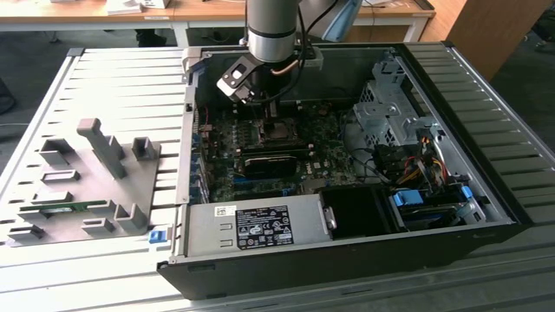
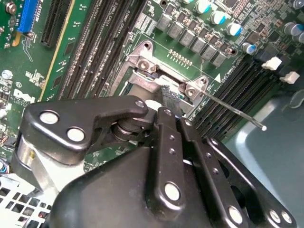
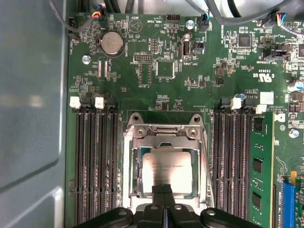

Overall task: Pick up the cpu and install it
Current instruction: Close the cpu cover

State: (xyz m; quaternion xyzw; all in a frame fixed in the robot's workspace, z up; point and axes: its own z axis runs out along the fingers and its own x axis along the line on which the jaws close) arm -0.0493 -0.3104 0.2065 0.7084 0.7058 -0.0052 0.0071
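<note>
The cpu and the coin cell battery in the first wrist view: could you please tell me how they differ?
The cpu is square; the coin cell battery is round. The cpu is larger than the battery. The cpu lies in the metal socket frame between the memory slots, with the gripper at its edge; the battery sits in a black holder, away from the gripper. Both are silvery and lie flat on the motherboard.

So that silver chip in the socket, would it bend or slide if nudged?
The cpu looks like a stiff flat plate with a metal top, so it probably won't bend. That smooth top may be slippery under the tool. Lying flat inside the socket frame, it seems unlikely to roll or tip.
</note>
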